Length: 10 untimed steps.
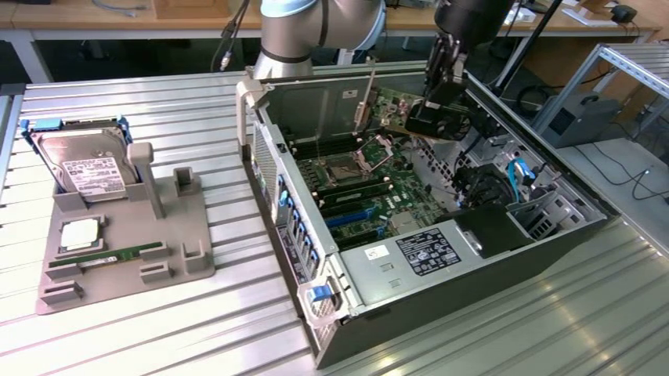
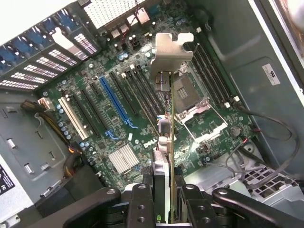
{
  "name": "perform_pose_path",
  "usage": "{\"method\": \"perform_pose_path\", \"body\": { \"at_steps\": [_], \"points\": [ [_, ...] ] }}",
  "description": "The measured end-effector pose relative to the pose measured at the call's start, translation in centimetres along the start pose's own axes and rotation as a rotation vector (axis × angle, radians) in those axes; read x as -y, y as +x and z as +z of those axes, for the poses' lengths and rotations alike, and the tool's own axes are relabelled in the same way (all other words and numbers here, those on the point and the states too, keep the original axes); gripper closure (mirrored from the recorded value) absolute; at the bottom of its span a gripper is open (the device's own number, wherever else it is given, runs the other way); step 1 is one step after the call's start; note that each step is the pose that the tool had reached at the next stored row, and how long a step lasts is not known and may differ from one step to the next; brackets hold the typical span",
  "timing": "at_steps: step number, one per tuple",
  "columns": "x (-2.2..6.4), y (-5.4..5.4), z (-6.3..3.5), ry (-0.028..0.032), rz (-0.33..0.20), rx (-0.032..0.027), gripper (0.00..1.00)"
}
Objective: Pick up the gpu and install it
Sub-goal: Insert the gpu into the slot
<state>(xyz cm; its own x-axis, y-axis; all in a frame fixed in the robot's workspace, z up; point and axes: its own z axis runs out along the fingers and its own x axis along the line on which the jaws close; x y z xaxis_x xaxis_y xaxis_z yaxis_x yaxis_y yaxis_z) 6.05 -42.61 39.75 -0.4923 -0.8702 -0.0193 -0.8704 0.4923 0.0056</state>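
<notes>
Hand [image 2: 164, 187] pinches gpu [image 2: 165, 128] edgewise, held clear above the motherboard [image 2: 111, 142].

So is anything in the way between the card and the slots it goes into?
Nothing visible is. The gripper holds the gpu in the air above the motherboard, and the slots below it look bare.

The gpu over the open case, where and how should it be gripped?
Probably as the gripper holds it: pinch the flat faces of the gpu at the end opposite its silver bracket, coming edge-on. The card is thin, and the bracket end is free.
</notes>
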Motion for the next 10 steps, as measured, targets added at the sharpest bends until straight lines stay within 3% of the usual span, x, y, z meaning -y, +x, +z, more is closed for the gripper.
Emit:
{"method": "perform_pose_path", "body": {
  "at_steps": [10],
  "points": [
    [0.0,0.0,0.01,-0.0023,-0.119,-0.0007,0.73]
  ]
}}
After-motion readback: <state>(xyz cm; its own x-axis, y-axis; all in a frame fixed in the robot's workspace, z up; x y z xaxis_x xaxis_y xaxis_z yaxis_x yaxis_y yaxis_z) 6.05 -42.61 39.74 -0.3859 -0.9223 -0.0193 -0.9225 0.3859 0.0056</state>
